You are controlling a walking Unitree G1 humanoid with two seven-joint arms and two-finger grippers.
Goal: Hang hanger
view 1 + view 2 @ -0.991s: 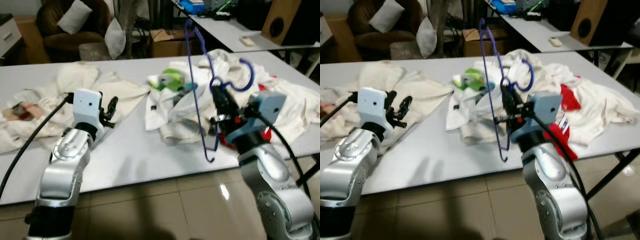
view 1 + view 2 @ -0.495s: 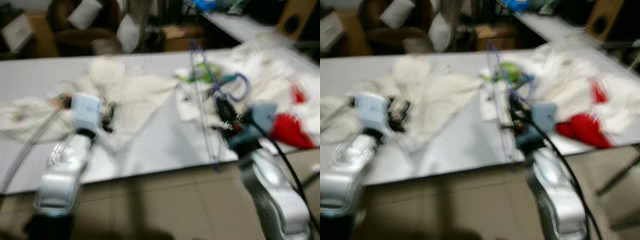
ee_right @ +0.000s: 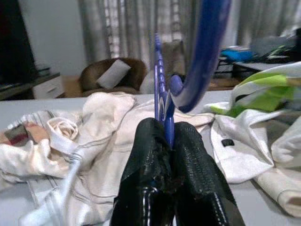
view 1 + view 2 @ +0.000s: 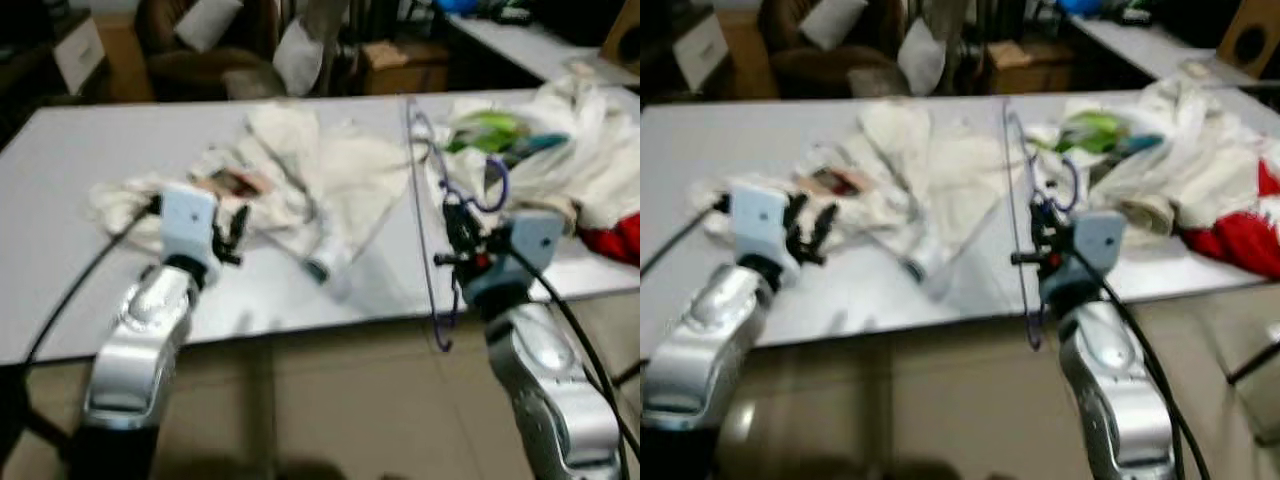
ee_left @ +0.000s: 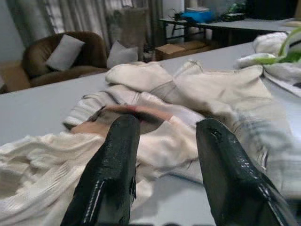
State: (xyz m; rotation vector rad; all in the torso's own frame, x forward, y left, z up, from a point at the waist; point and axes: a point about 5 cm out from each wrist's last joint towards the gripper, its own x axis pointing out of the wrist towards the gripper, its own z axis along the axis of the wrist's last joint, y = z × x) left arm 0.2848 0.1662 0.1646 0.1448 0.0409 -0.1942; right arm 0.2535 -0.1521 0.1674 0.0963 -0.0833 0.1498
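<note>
A thin blue hanger (image 4: 421, 200) stands upright over the front edge of the grey table (image 4: 100, 160), its hook (image 4: 497, 180) curling toward my right arm. My right gripper (image 4: 452, 228) is shut on the hanger's neck; in the right wrist view the two black fingers (image 3: 155, 160) pinch the blue wire (image 3: 160, 84). My left gripper (image 4: 232, 232) hovers open just above the table at the left, in front of a heap of cream clothes (image 4: 320, 180). In the left wrist view its fingers (image 5: 117, 165) stand apart with nothing between them.
More clothes lie at the table's right: a white pile (image 4: 590, 150), a green garment (image 4: 490, 130) and a red one (image 4: 620, 240). Behind the table stand a brown armchair with cushions (image 4: 200, 50), boxes (image 4: 400, 65) and a second table (image 4: 520, 35). Tiled floor (image 4: 330, 400) lies below.
The whole view has shifted: the camera has turned left, so the clothes heaps sit farther right in the picture. My right gripper still holds the hanger upright; the left stays open.
</note>
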